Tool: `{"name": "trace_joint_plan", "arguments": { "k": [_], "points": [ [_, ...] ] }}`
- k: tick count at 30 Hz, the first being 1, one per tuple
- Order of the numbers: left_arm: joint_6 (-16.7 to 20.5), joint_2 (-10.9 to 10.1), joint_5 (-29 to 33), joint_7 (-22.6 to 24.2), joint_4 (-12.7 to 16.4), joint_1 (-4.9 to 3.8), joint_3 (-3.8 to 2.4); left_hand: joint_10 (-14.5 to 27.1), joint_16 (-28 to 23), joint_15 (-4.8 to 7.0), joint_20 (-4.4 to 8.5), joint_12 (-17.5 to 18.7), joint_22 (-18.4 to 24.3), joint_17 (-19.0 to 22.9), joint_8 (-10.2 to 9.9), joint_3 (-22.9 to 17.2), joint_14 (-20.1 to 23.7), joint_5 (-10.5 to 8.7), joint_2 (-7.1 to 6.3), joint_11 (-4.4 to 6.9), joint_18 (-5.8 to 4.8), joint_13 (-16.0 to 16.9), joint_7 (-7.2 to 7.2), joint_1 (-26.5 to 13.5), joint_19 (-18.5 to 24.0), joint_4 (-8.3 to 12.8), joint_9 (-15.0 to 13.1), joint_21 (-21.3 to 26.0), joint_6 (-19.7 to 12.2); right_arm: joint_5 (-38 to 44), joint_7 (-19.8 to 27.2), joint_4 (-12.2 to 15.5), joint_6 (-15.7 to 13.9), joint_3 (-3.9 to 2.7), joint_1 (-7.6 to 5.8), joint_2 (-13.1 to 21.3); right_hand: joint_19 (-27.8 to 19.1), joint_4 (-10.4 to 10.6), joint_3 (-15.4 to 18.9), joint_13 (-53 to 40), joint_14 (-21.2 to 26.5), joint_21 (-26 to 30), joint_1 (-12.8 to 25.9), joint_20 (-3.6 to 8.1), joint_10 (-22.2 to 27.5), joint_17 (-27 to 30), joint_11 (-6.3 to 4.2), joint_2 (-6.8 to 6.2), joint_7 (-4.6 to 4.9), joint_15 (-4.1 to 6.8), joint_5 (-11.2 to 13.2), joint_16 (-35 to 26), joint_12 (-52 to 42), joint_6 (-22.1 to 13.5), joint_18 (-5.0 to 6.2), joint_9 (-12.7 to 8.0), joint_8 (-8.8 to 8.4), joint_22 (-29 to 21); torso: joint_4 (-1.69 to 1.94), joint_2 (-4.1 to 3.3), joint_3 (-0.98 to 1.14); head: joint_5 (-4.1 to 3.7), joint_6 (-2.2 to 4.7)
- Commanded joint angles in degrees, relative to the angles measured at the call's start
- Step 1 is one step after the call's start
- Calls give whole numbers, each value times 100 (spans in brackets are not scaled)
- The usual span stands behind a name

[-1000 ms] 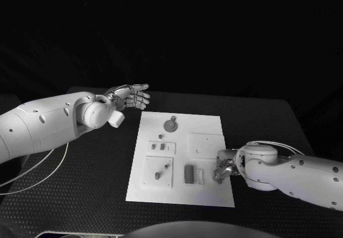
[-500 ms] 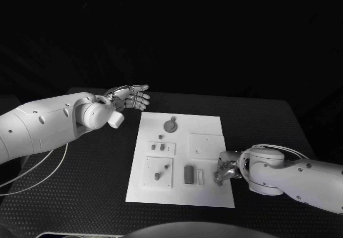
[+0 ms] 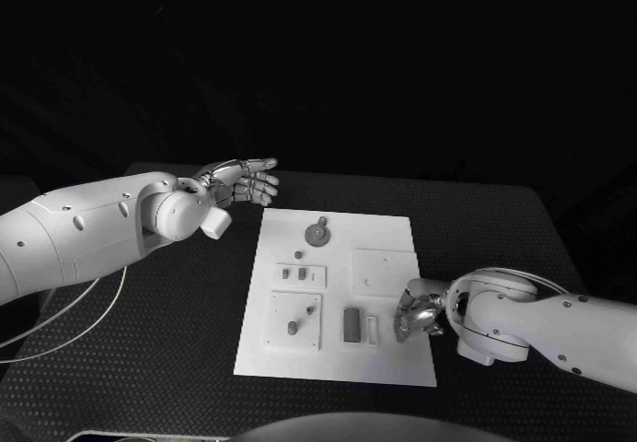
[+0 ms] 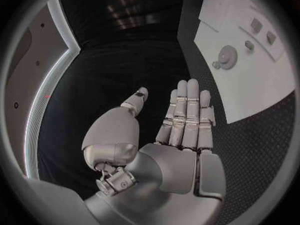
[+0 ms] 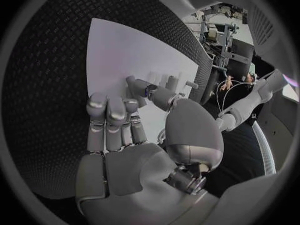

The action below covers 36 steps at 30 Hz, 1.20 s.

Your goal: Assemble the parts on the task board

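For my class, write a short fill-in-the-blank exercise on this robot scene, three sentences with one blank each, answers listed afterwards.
1. The white task board lies on a ____ table.
2. The hand working at the board's edge is the robot's ____ hand.
3. The left hand hovers beyond the board's far corner, fingers close together, holding ____.

Missing words: black; right; nothing

The left arm reaches in from the side with its wrist raised, and the left hand (image 3: 239, 179) is held flat and open, fingers (image 4: 187, 112) straight and close together, thumb set apart, holding nothing. The right arm bends in low, its hand (image 3: 417, 311) turned downward with fingers (image 5: 112, 117) curled forward side by side and the thumb (image 5: 147, 91) stretched out ahead of them.
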<state>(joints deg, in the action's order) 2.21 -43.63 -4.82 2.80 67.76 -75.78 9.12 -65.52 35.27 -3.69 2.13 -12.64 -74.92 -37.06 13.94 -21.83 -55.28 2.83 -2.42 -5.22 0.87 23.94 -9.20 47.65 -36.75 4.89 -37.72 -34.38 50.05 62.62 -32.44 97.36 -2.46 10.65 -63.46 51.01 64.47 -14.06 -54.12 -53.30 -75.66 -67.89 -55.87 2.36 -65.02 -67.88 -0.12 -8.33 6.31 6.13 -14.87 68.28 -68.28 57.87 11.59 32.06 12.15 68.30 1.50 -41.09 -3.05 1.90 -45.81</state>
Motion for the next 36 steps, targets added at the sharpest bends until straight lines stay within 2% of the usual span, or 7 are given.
{"name": "trace_joint_plan", "arguments": {
  "k": [1, 10, 18, 25, 29, 31, 36],
  "points": [
    [-90, 2, -20, 27, 15, -5, -3, 17, -31, 3, -9, -37, -111, -6, -23, 2, 39, 2, -28, 18, 52, -9, 5, 2, 8, -33, 9, 31, 40, -538, 91, 4, -196, 10, 13, -21, 39, 3, 52, 7, -20, -20, 123, 12, -39, -6, 12, -79, 8, -25, 7, -31, -9, 29, 341, 8, 25, -9, 2, -2, -2, -2, 0],
    [-92, -6, -21, 24, 24, -6, -3, 17, -31, 4, -8, -38, -112, -7, -23, 3, 39, 2, -31, 18, 52, -10, 5, 5, 8, -34, 9, 31, 40, -772, -53, -107, -13, 12, -6, -188, 41, 34, 215, 10, -19, -23, 212, 19, -25, -13, 8, -122, 3, -20, -12, -39, -6, 46, 341, -23, 40, -35, -3, 2, -10, -5, -14],
    [-89, -2, -23, 24, 24, -6, -3, 17, -30, 4, -8, -39, -112, -7, -23, 4, 39, 2, -33, 18, 53, -11, 6, 8, 8, -34, 10, 30, 41, -793, -21, -197, -29, 13, -6, -320, 33, 59, 309, 9, -14, -27, 258, 20, -17, -23, 1, -113, -5, -15, -14, -40, -9, 72, 341, -37, 59, -49, 11, 0, -3, -4, -12],
    [-84, -15, -30, 20, 26, -6, -3, 17, -30, 4, -8, -39, -112, -7, -24, 4, 40, 2, -33, 18, 53, -12, 6, 9, 9, -36, 10, 30, 41, -797, 1, -230, 14, 13, -6, -357, 18, 145, 419, 12, -25, -40, 302, 22, -18, -54, -28, -75, -36, 7, 255, -26, -12, 164, 341, -54, 122, -76, 2, 0, -4, 13, -21],
    [-88, -10, -31, 19, 30, -6, -3, 18, -30, 4, -8, -39, -112, -7, -24, 5, 40, 2, -33, 18, 53, -12, 6, 11, 9, -37, 10, 30, 41, -800, -14, -272, 11, 15, -6, -446, 11, 231, 472, 16, -29, -49, 379, 15, -19, -70, -39, -105, -49, 16, 374, -19, -10, 199, 341, -63, 146, -88, 0, 0, -4, 17, -25],
    [-88, -4, -32, 19, 29, -6, -3, 18, -30, 4, -8, -40, -112, -8, -24, 5, 40, 2, -33, 18, 53, -12, 6, 11, 9, -37, 10, 30, 41, -794, -28, -303, 9, 17, -6, -488, 7, 303, 536, 18, -31, -57, 458, 11, -19, -79, -45, -131, -54, 20, 526, -15, -10, 211, 341, -71, 157, -96, 0, -1, -2, 19, -25],
    [-84, -7, -32, 17, 27, -6, -3, 18, -30, 4, -8, -40, -112, -8, -24, 5, 40, 2, -32, 18, 53, -13, 6, 13, 9, -38, 10, 30, 42, -753, -62, -366, 49, 26, -6, -560, -3, 430, 589, 20, -42, -70, 587, 8, -21, -104, -53, -163, -64, 26, 640, 1, -11, 230, 341, -88, 171, -108, 3, 2, 0, 21, -32]
  ]
}}
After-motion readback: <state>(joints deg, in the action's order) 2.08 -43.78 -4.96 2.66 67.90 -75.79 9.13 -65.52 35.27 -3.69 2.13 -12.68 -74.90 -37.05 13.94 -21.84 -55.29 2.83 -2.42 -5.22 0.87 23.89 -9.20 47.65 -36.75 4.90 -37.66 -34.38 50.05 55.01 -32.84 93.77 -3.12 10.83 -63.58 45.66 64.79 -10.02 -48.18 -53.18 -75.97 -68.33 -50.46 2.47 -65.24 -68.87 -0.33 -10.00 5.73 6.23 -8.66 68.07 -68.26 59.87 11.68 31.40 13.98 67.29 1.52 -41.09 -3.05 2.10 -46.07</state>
